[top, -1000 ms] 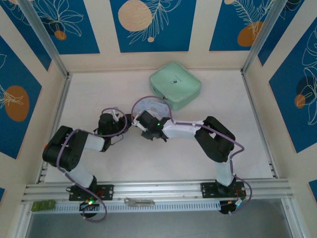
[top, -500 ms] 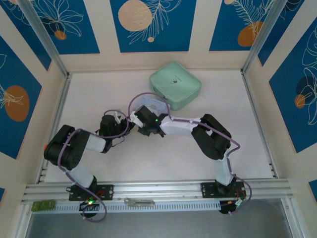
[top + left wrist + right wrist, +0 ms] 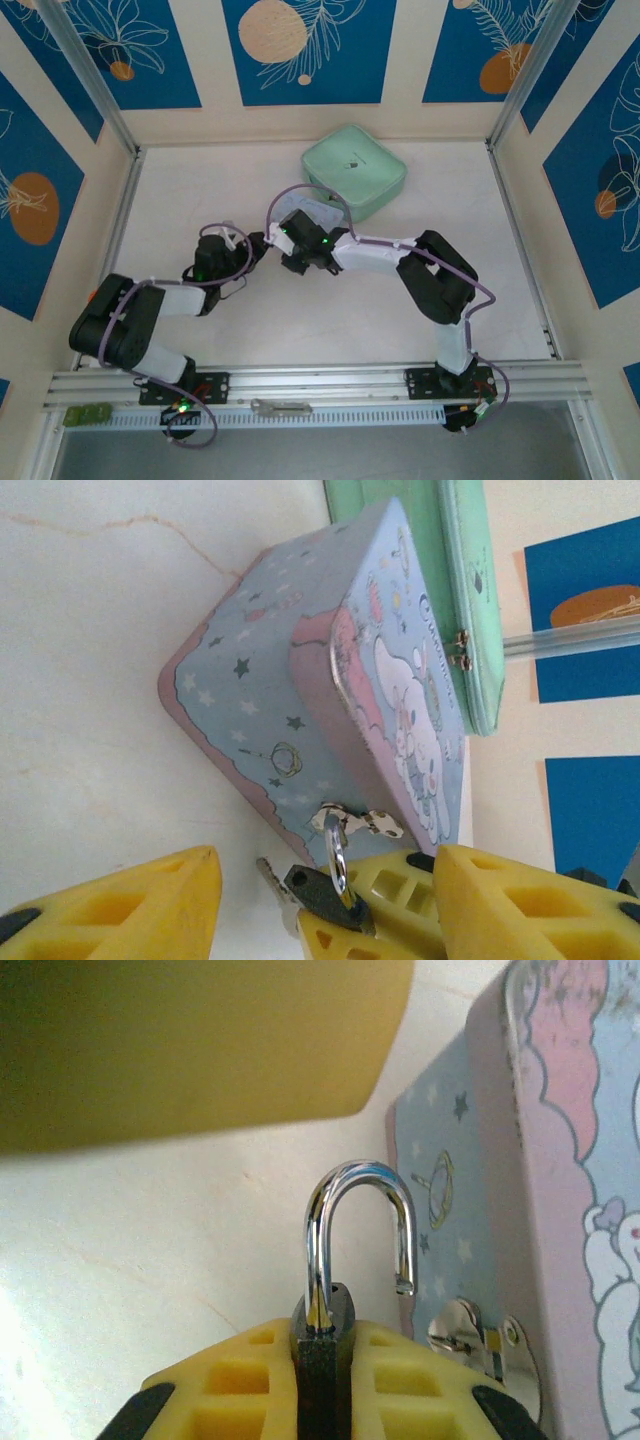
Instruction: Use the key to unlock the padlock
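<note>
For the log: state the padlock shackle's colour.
Shackle: shiny silver, best in the right wrist view.

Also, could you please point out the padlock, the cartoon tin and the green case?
padlock [image 3: 322, 1360]: right wrist view, dark body.
cartoon tin [image 3: 240, 710]: left wrist view, starry side.
green case [image 3: 355, 172]: top view, lid.

White tabletop [image 3: 200, 190], with a faint brownish vein [image 3: 100, 522] across it in the left wrist view. Cream walls [image 3: 250, 125] on three sides, hung with blue panels [image 3: 340, 60] showing white leaf line-art and peach or orange discs [image 3: 272, 30]. Aluminium corner posts [image 3: 90, 80]. Slotted aluminium rail [image 3: 330, 378] along the near edge, grey floor strip [image 3: 350, 455] below. Lighting even and soft.
</note>
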